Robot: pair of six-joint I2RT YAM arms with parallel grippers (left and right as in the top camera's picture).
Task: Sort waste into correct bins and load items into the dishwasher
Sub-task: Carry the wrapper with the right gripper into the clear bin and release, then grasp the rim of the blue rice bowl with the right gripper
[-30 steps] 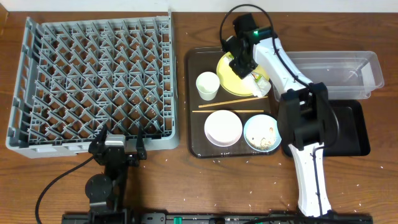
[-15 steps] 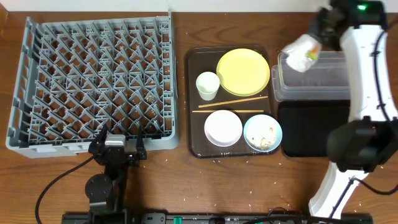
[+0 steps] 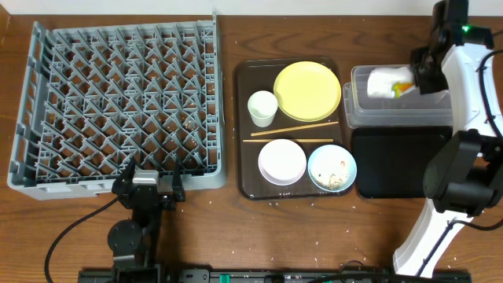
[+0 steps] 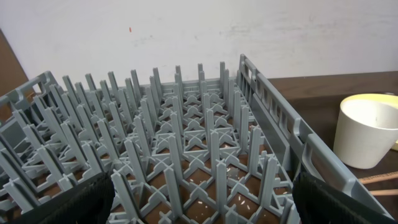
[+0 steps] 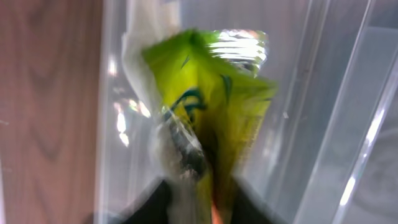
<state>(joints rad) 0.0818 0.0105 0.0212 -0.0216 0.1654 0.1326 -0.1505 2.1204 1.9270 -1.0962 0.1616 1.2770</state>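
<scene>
My right gripper (image 3: pixel 420 72) hangs over the clear tub (image 3: pixel 401 114) at the far right. The green-and-yellow snack wrapper (image 5: pixel 211 106) sits between its fingers together with a crumpled white paper piece (image 3: pixel 380 80), inside the tub's walls; the wrist view is blurred. The black tray (image 3: pixel 401 165) lies in front of the tub. The yellow plate (image 3: pixel 307 90), white cup (image 3: pixel 262 108), chopsticks (image 3: pixel 295 130), white bowl (image 3: pixel 282 161) and light blue bowl (image 3: pixel 332 168) rest on the brown tray (image 3: pixel 242 134). My left gripper (image 3: pixel 149 182) stands open at the grey dish rack's (image 3: pixel 118 102) near edge.
Rice grains lie in the blue bowl and are scattered on the wood under the rack (image 4: pixel 186 137) and along the table's front. In the left wrist view the white cup (image 4: pixel 370 134) shows past the rack's right wall. A white wall stands behind the table.
My right arm has carried the wrapper and paper from the yellow plate over to the clear tub and lowered them into it. The left arm has not moved.
</scene>
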